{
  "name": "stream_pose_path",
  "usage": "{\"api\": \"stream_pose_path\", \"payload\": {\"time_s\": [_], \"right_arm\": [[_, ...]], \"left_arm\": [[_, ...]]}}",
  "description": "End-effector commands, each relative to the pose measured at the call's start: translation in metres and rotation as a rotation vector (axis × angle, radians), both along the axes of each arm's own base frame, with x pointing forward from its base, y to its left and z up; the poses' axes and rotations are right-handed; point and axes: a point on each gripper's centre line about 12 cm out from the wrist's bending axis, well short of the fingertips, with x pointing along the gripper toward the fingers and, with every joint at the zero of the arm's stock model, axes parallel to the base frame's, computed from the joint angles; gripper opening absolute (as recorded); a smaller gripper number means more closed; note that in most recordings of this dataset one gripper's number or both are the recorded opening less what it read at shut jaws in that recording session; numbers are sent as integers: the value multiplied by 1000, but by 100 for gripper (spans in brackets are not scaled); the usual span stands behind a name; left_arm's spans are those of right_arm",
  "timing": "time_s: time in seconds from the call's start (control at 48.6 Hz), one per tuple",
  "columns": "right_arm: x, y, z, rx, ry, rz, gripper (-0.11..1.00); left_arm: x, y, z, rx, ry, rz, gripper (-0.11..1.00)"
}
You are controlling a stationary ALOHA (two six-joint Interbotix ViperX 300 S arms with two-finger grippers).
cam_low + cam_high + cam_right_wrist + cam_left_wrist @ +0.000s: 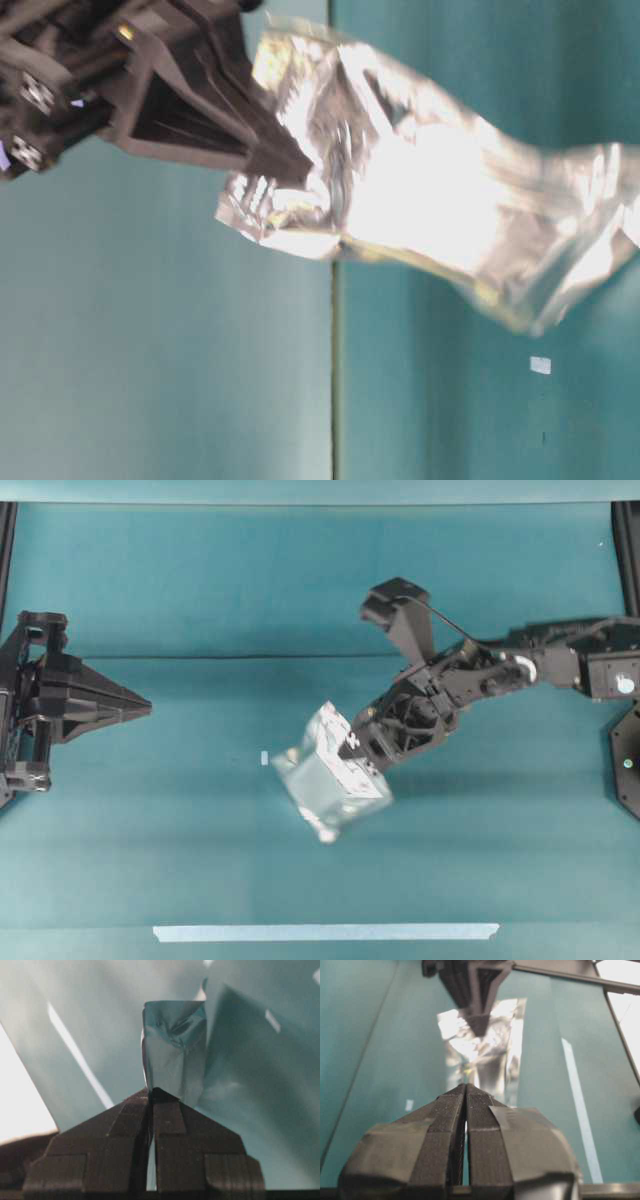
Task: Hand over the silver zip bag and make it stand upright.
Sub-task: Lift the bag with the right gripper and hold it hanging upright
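Silver pouch: the shiny, crinkly silver zip bag (330, 785), a rectangular foil pouch with flat sealed edges, is seen near the middle of the teal table (200, 590) in the overhead view, slightly toward 5 o'clock of centre, and appears lifted clear of the surface in the table-level view.
Right gripper: the black right gripper (352, 748) is pinched closed on an edge of the bag at the bag's 1 o'clock side; the pouch hangs out beyond the fingertips in the right wrist view.
Left gripper: the black left gripper (145, 708) is closed on nothing and is parked at 9 o'clock, well apart from the bag, pointing toward it.
Progress: the pick-up is judged done; the handover is not yet made, and the bag is not standing upright.
Remaining: the bag is to be passed to the left gripper, then set upright on the table.
Other marks: a pale tape strip (325, 932) lies at 6 o'clock.
Writing: no brand, label or readable text can be made out.
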Motion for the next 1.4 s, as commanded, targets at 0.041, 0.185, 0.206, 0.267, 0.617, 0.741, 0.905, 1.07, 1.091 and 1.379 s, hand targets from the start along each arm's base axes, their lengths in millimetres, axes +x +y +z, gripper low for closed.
{"api": "stream_pose_path", "payload": {"time_s": [0.041,0.185,0.206,0.267,0.617,0.741,0.905,1.07,1.091,1.379], "right_arm": [[2,-3,21,-74,59,127,1],[7,-6,31,-152,128,221,1],[8,-7,32,-163,138,231,1],[11,-9,35,-199,159,261,1],[28,-9,44,-409,226,445,1],[32,-8,45,-470,207,509,1],[33,-5,41,-582,185,640,1],[34,-5,40,-630,165,711,1],[34,-5,40,-631,160,713,1],[37,-3,34,-640,164,731,1]], "left_arm": [[1,3,2,4,8,15,-1],[0,8,0,7,26,37,-1],[1,9,-1,7,29,39,-1],[1,10,-1,8,31,41,-1],[1,14,-5,5,55,63,-1],[3,14,-7,-4,61,65,-1],[9,15,-12,-10,78,66,-1],[15,15,-14,-9,66,65,-1],[15,15,-14,-9,66,65,-1],[17,15,-18,-18,78,67,-1]]}}
